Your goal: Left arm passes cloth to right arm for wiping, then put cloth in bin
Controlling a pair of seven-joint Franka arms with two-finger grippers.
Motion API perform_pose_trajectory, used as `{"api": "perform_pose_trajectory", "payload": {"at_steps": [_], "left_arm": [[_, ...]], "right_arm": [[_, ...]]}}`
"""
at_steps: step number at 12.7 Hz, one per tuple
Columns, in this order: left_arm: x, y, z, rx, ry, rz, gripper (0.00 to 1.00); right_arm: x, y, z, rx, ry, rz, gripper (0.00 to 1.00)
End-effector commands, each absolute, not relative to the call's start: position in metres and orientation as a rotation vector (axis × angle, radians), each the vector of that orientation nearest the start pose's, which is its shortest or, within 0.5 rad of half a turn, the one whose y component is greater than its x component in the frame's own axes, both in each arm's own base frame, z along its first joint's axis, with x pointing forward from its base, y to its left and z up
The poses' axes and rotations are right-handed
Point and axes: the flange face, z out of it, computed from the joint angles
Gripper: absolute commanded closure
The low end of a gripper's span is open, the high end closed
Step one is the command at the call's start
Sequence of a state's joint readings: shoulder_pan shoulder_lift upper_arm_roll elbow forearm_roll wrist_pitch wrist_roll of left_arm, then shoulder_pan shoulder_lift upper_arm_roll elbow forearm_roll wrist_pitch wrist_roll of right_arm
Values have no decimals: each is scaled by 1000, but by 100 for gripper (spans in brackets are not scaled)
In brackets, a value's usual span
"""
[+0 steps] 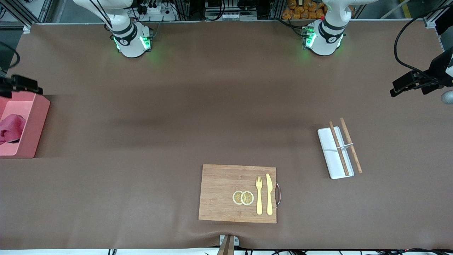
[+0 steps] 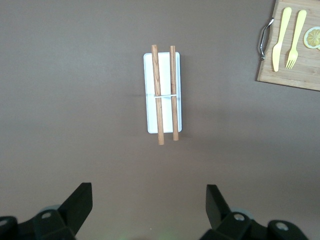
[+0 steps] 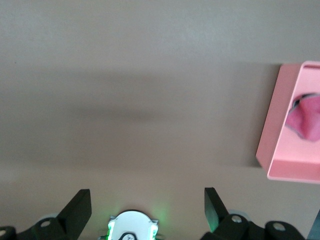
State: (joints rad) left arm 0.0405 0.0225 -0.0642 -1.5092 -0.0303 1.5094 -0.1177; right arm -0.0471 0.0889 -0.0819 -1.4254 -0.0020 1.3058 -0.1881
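The magenta-pink cloth (image 1: 10, 129) lies crumpled inside the pale pink bin (image 1: 35, 124) at the right arm's end of the table. Both show in the right wrist view, the cloth (image 3: 305, 122) in the bin (image 3: 280, 150). My right gripper (image 3: 147, 200) is open and empty, high over bare table above its own base (image 3: 132, 225), apart from the bin. My left gripper (image 2: 149, 200) is open and empty, high over bare table short of the white tray (image 2: 150, 90). Both grippers show in the front view; the arm bases do too.
A wooden board (image 1: 226, 191) with two lemon slices (image 1: 243, 197), a fork (image 1: 259, 194) and a knife (image 1: 269, 194) lies near the front camera. A white tray (image 1: 331, 159) with two chopsticks (image 1: 350, 145) lies toward the left arm's end. My black grippers hang over both table ends.
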Motion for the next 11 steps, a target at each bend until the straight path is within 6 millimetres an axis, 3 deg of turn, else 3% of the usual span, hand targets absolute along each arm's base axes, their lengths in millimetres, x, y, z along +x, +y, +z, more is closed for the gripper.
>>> {"api": "perform_pose_trajectory", "payload": {"at_steps": [1, 6, 11], "left_arm": [[547, -19, 645, -3151, -146, 14, 0], [510, -17, 653, -3119, -164, -97, 0], [510, -19, 663, -3120, -198, -85, 0]], "right_arm": [[519, -44, 629, -3078, 116, 315, 0], [517, -39, 643, -3042, 158, 263, 0], [518, -47, 650, -3061, 177, 225, 0]]}}
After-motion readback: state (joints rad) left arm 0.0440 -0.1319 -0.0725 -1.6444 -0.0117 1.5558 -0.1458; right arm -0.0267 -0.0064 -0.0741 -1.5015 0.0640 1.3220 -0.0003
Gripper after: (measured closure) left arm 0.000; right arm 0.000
